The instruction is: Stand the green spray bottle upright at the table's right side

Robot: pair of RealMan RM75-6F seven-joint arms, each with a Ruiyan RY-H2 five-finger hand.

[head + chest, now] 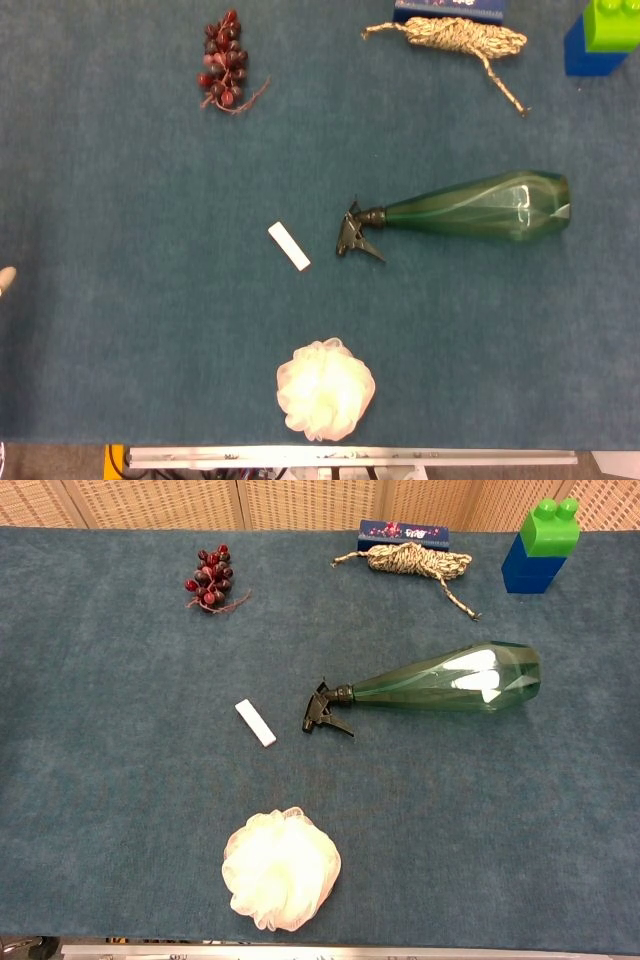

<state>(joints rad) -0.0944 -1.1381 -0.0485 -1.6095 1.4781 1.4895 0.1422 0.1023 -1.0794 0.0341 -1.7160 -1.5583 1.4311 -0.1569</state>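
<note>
The green spray bottle (480, 207) lies on its side right of the table's middle, its black trigger head (358, 235) pointing left and its base toward the right. The chest view shows the same bottle (450, 681) flat on the blue cloth, with nothing touching it. A pale fingertip of my left hand (5, 279) pokes in at the far left edge of the head view, far from the bottle. How the rest of that hand lies is hidden. My right hand shows in neither view.
A cream bath pouf (325, 389) sits near the front edge. A small white stick (289, 246) lies left of the nozzle. At the back are red grapes (225, 62), a coiled rope (455, 40) by a blue box (403, 532), and green-and-blue blocks (541, 545).
</note>
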